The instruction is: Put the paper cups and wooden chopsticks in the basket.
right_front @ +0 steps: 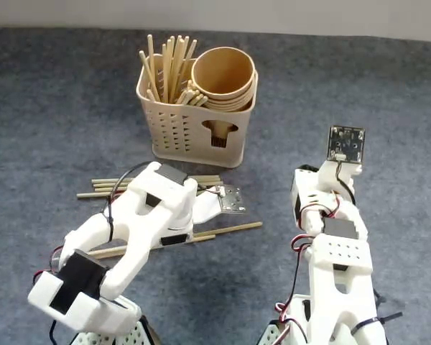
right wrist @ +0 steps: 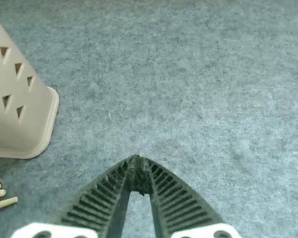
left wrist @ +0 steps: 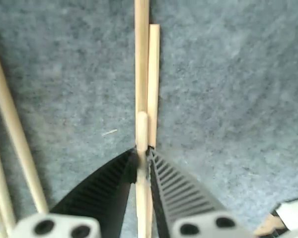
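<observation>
One chopstick sits pinched in left gripper (left wrist: 142, 151) near basket (right_front: 194, 136).

The worktop (right_front: 43, 108) is covered in grey cloth, matt and fuzzy like felt. The basket (right_front: 179, 136) is beige plastic, smooth with a dull sheen. The chopsticks (left wrist: 141, 74) are pale bare wood, matt and faintly grained. The cups (right_front: 223, 72) are brown paper, matt. The left arm (right_front: 151, 208) and right arm (right_front: 341, 262) have smooth white plastic shells. The left claw (left wrist: 141, 157) and right claw (right wrist: 138, 166) are black plastic, ribbed and matt.
</observation>
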You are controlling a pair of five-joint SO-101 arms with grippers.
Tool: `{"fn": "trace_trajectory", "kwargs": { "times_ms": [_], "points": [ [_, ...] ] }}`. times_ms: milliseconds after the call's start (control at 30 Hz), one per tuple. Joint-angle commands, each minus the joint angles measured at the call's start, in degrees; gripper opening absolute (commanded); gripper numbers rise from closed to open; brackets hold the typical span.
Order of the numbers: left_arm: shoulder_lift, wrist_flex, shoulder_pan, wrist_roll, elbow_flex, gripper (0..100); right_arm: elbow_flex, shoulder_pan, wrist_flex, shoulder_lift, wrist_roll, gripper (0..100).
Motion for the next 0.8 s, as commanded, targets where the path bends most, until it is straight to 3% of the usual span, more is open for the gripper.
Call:
{"fn": "trace_trajectory", "kwargs": {
  "times_ms": [0, 400, 767],
  "points": [
    [-3.9, 2.7, 0.7, 0.6, -1.9, 0, -0.2, -0.4, -1.4, -0.7, 0.6, 1.0],
    [-30.4, 12.6, 0.3, 1.4, -2.2, 1, -0.2, -0.4, -1.4, -0.7, 0.6, 1.0],
    [-47.8, 10.8, 0.3, 17.4, -12.3, 1, -0.2, -0.4, -1.4, -0.7, 0.6, 1.0]
  ]
}}
